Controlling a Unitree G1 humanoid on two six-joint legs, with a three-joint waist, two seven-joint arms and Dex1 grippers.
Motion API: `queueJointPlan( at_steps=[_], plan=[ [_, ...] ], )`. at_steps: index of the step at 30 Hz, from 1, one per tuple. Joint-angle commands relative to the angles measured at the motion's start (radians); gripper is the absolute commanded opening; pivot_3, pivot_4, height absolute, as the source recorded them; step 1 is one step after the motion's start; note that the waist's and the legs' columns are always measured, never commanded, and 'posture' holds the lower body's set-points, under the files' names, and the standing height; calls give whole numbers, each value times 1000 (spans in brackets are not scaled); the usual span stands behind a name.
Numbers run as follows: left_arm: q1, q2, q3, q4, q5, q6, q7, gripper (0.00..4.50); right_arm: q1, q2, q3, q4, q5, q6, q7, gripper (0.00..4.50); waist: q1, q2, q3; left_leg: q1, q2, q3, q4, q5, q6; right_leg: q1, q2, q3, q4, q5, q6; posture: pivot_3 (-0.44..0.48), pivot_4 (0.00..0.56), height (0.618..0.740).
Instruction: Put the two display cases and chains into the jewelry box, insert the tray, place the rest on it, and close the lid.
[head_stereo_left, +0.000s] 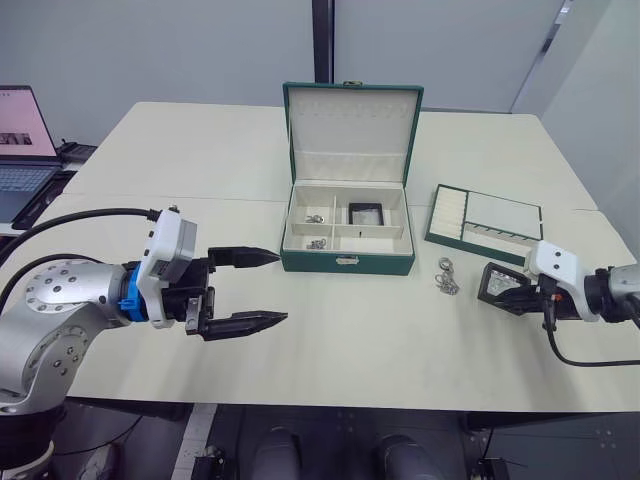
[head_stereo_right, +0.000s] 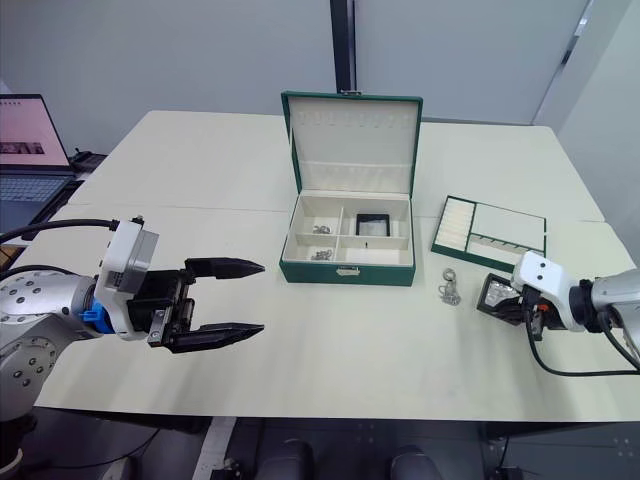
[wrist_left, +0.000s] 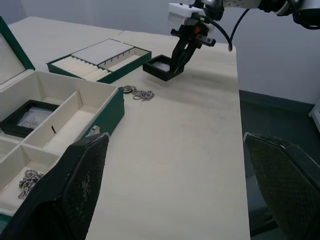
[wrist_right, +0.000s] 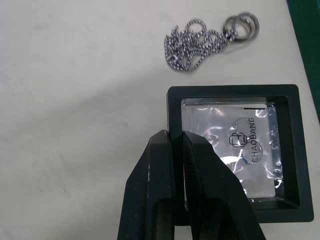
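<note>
The jewelry box (head_stereo_left: 347, 262) stands open at the table's centre, its lid (head_stereo_left: 350, 125) upright behind it. One display case (head_stereo_left: 366, 212) lies in a back compartment. Two chains (head_stereo_left: 317, 243) rest in the left compartments. The tray (head_stereo_left: 484, 224) sits on the table to the right of the box. In front of the tray's left end, another chain cluster (head_stereo_left: 446, 276) lies on the table. My right gripper (head_stereo_left: 520, 295) is shut on the frame edge of the second display case (wrist_right: 235, 145), which is tilted beside that cluster. My left gripper (head_stereo_left: 262, 288) hangs open and empty, front-left of the box.
A laptop (head_stereo_left: 25, 140) stands at the far left, beyond the table's edge. The right arm's black cable (head_stereo_left: 590, 362) loops over the table near its front right corner.
</note>
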Motion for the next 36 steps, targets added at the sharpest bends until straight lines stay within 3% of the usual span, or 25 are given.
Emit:
queueJointPlan(
  at_steps=[1, 5, 10, 19, 29, 36],
  plan=[
    [8, 5, 39, 9, -5, -8, 5, 4500, -40, -36, -45, -121, 62, 77, 16, 12, -1, 0, 0, 0, 0, 0, 0, 0, 0, 0, 0, 0, 0, 0, 0, 0, 150, 740],
    [19, 8, 56, 25, -3, -8, 15, 4500, -133, -51, -6, -199, 90, 173, 22, 12, -3, 1, 1, 0, 0, 0, 0, 0, 0, -1, 0, 0, 0, 0, 0, 0, 150, 740],
    [41, 17, 96, 59, 22, -23, 21, 4500, -385, -20, 145, -240, 70, 289, 46, 12, -5, 3, 2, 0, 0, 0, -1, 0, 1, -2, 0, 1, 1, 0, 0, 0, 150, 740],
    [70, 17, 127, 98, 53, -43, 17, 4500, -740, 208, 376, -94, -15, 360, 33, 12, -4, 3, 2, -1, 1, 1, -1, 0, 1, -7, 0, 1, 1, 0, 0, 0, 150, 740],
    [101, 21, 185, 147, 102, -79, 25, 4500, -908, 415, 529, 236, -152, 230, 65, 12, -5, 3, 2, -1, 1, 1, -1, 0, 1, -9, 0, 0, 2, 0, 0, 0, 150, 740],
    [145, 19, 238, 125, 103, -77, 50, 4500, -961, 534, 559, 413, -209, 162, 87, 12, -7, 3, 2, -1, 1, 1, -1, 0, 1, -9, 0, 0, 2, 0, 0, 0, 150, 740]
  ],
)
